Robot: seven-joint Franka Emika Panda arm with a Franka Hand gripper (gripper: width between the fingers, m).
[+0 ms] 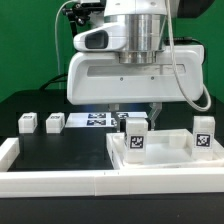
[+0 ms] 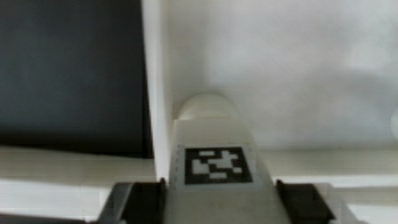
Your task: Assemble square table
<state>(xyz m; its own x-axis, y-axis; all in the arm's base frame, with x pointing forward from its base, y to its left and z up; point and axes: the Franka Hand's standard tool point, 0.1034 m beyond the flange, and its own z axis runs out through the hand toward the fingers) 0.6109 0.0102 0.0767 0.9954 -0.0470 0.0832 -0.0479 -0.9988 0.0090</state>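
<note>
My pincer (image 2: pixel 217 199) is part closed on 1 upright leg (image 2: pixel 217 150). A pad sits against each side of it, just above its tag. As far as I can see, there is no gap on either side.

The leg stands on the square tabletop (image 1: pixel 165 160), by the near corner on the exterior view's left and just inside the raised rim (image 2: pixel 157 60). The bare slab runs open toward the opposite rim. Room there is cut only by a second leg (image 1: pixel 205 135), which stands at the tabletop's corner on the exterior view's right.

Past the rim nearest my leg lies the black table (image 1: pixel 60 145). The marker board (image 1: pixel 95 120) lies just beyond the tabletop's far edge. 2 loose legs (image 1: pixel 26 122) (image 1: pixel 53 123) lie well apart from the tabletop. A border bar (image 1: pixel 60 183) runs along its near edge.
</note>
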